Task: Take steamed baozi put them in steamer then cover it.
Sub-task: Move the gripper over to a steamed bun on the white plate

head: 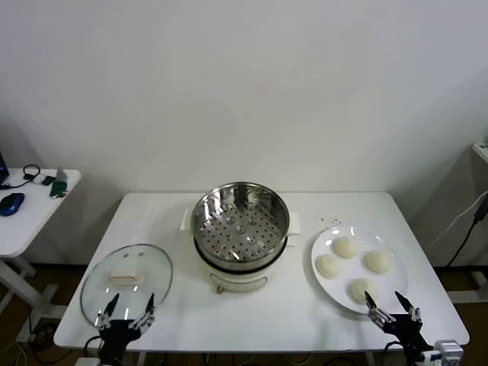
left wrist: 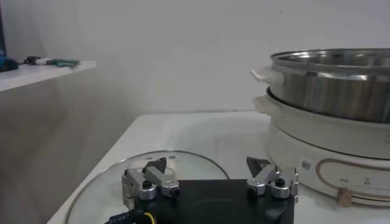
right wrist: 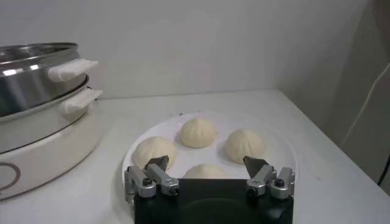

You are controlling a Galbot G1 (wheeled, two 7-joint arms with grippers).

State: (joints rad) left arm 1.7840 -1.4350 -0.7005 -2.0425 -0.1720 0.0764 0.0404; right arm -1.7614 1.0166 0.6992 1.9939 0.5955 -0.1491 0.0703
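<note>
Several cream-white baozi point(head: 345, 247) lie on a white plate point(head: 326, 282) at the table's right; they also show in the right wrist view point(right wrist: 197, 131). The steel steamer point(head: 240, 221) with its perforated tray stands empty on a cream base at the centre, and shows in the left wrist view point(left wrist: 332, 79). The glass cover point(head: 126, 277) with a whitish handle lies flat at the left front. My left gripper point(head: 129, 307) is open at the cover's near edge point(left wrist: 152, 182). My right gripper point(head: 393, 303) is open at the plate's near edge, just short of the nearest baozi point(right wrist: 206, 172).
A side table point(head: 27, 210) with a blue mouse point(head: 11, 203) and small items stands at the far left. The white wall is behind the table. The table's front edge runs close under both grippers.
</note>
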